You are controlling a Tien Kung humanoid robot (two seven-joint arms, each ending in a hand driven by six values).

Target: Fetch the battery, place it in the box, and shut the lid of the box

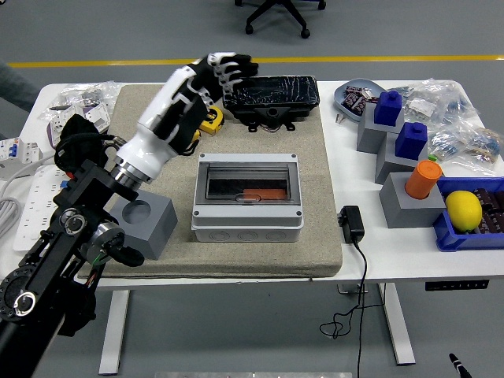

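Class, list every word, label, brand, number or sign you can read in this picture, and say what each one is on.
No text is readable anywhere in this view.
Yellow tape measure: dark label, too small to read.
White power strip: markings too blurred to read.
Plastic bags of parts: print too small to read.
Grey box with its clear lid shut: no lettering visible.

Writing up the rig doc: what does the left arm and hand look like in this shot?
The left arm is black, built of chunky links with round joint housings that show silver hubs. A glossy white forearm shell runs up to the wrist. The left hand has five black fingers with white segments and a black-and-white back. A thin reddish wire shows near the lower joint.
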